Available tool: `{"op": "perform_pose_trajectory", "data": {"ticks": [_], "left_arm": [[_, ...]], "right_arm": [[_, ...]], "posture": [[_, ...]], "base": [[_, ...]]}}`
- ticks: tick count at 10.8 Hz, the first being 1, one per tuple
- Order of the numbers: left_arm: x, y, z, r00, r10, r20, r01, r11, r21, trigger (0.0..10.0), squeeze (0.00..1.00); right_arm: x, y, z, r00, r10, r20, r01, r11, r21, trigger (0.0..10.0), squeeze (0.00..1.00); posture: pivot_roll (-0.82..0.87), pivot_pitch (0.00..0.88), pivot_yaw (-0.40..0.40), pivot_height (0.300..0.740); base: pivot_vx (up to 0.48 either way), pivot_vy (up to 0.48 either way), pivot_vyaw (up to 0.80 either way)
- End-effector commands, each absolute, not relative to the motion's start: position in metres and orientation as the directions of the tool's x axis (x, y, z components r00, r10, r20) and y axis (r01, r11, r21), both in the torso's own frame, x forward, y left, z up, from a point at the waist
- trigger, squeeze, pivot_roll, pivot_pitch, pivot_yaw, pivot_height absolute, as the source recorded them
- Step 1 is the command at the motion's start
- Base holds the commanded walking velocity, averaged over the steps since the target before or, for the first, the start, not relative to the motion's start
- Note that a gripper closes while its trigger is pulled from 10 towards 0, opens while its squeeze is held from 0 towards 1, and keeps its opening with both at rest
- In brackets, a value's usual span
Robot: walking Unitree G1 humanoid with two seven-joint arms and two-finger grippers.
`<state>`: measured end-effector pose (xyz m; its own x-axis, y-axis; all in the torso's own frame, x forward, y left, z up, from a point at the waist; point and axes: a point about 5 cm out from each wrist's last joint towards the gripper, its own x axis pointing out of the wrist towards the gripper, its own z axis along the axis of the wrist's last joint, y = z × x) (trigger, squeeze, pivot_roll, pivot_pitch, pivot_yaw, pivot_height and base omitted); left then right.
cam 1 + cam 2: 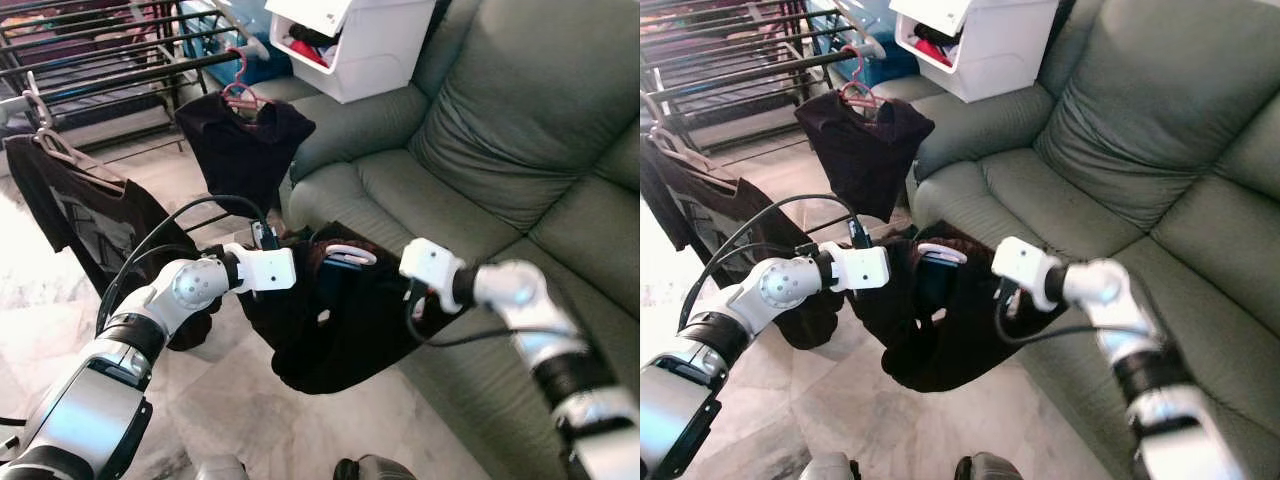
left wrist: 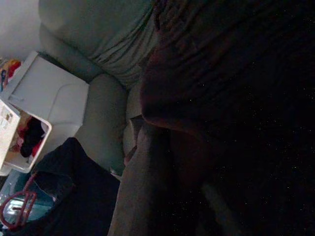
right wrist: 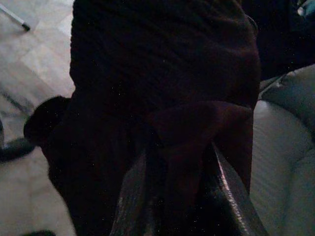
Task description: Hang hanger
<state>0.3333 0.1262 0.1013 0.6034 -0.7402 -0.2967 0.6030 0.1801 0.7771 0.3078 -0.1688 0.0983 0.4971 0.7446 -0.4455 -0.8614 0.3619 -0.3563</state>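
A dark garment (image 1: 335, 330) hangs stretched between my two grippers in front of the sofa. The pale curved top of a hanger (image 1: 350, 254) pokes out of its upper edge, midway between them. My left gripper (image 1: 303, 270) holds the cloth's left side, and one black finger (image 2: 140, 191) lies against the fabric. My right gripper (image 3: 179, 196) is shut on a fold of the same cloth, with fingers (image 3: 227, 191) on either side of it. The black drying rack (image 1: 120, 60) stands at the far left, well above and behind the garment.
On the rack hang a dark garment on a pink hanger (image 1: 240, 95) and a black T-shirt on a white hanger (image 1: 60, 150). The green sofa (image 1: 480, 130) spans the right side, with a white storage box (image 1: 350, 40) on its arm. Tiled floor lies below.
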Motion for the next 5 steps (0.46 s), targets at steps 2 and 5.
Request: {"op": "perform_pose_trajectory", "data": {"ticks": [2, 5], "left_arm": [[0.3349, 0.1178, 0.1103, 0.614, -0.759, -0.218, 0.559, 0.223, 0.798, 1.5, 0.0], [0.333, 0.1186, 0.1112, 0.587, -0.779, -0.22, 0.547, 0.181, 0.817, 10.0, 0.0]], "right_arm": [[0.299, -0.1551, 0.0947, 0.485, 0.775, -0.405, -0.868, 0.371, -0.33, 0.0, 0.0], [0.2936, -0.1514, 0.0927, 0.469, 0.783, -0.409, -0.878, 0.367, -0.307, 0.0, 0.0]], "posture": [[-0.11, 0.0, -0.038, 0.74], [-0.1, 0.0, -0.036, 0.74]], "base": [[0.0, 0.0, 0.0], [0.0, 0.0, 0.0]]}}
